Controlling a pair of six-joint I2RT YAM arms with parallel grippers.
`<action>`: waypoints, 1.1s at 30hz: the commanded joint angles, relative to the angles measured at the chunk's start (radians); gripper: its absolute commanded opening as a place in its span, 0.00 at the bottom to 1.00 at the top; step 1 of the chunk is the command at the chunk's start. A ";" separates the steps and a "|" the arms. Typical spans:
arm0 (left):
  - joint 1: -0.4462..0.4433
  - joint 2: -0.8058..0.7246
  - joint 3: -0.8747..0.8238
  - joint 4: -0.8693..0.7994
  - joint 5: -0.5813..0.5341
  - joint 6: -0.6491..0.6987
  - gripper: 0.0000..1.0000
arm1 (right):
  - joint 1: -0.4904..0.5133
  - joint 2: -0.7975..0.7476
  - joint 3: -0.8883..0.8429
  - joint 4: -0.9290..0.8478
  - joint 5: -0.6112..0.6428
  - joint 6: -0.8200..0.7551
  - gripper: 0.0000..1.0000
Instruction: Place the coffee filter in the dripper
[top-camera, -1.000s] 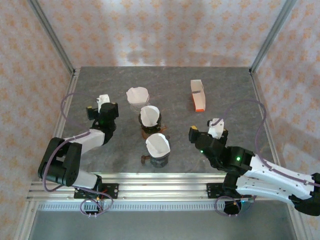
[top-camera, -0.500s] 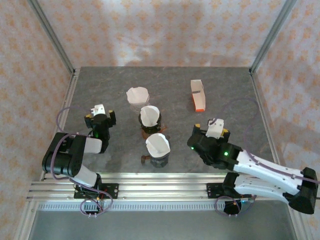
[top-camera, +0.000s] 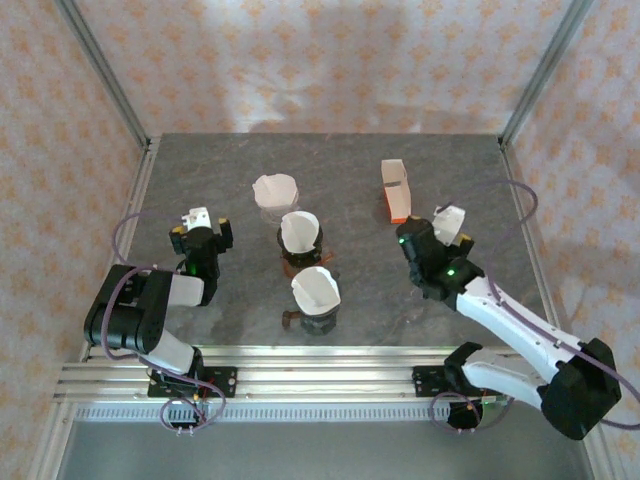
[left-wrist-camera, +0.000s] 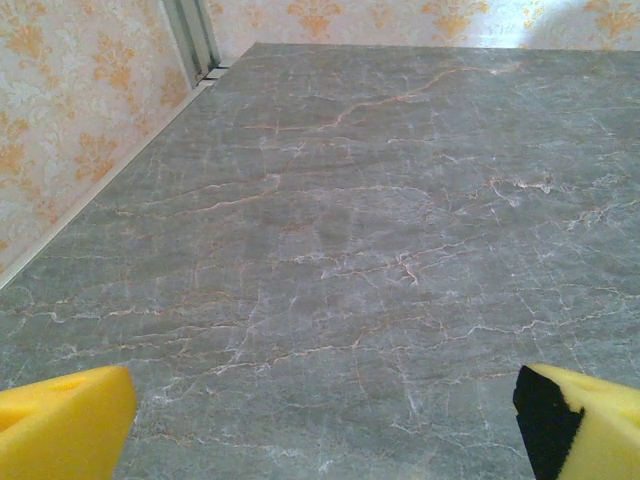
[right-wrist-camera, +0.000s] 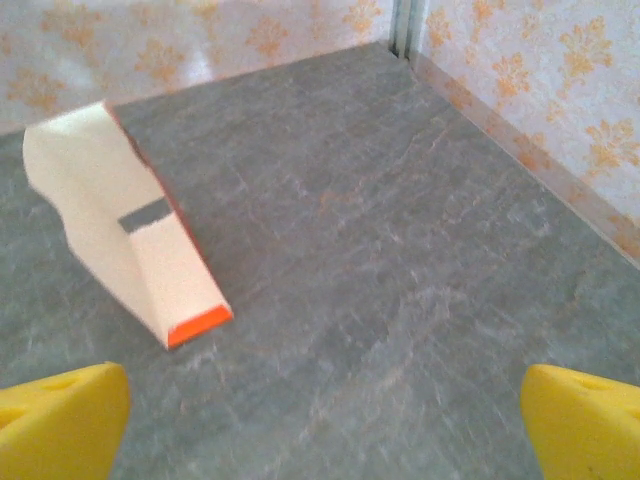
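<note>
Left pincer (left-wrist-camera: 320, 425) wide open, empty, over bare table (left-wrist-camera: 350, 200) by its left edge, right pincer (right-wrist-camera: 325, 420) equally wide, empty, orange-tipped carton (right-wrist-camera: 130, 225) beside it, open table rightward.

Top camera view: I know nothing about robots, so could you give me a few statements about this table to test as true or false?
1. The left gripper and the right gripper are both open and empty. True.
2. The orange and white box lies on the left side of the table. False: it lies on the right side, just ahead of the right gripper.
3. The nearest dripper has a white coffee filter in it. True.
4. The table is plain white. False: it is grey with a veined stone pattern.
5. The left gripper touches a dripper. False: it is over bare table, apart from the drippers.
</note>
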 joint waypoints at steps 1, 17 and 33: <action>-0.001 0.001 0.014 0.034 -0.005 -0.005 1.00 | -0.110 -0.011 -0.055 0.294 -0.132 -0.216 1.00; -0.001 0.001 0.014 0.034 -0.004 -0.006 1.00 | -0.466 0.359 -0.295 0.962 -0.293 -0.369 1.00; 0.000 0.002 0.015 0.032 -0.004 -0.004 1.00 | -0.497 0.499 -0.307 1.105 -0.427 -0.383 1.00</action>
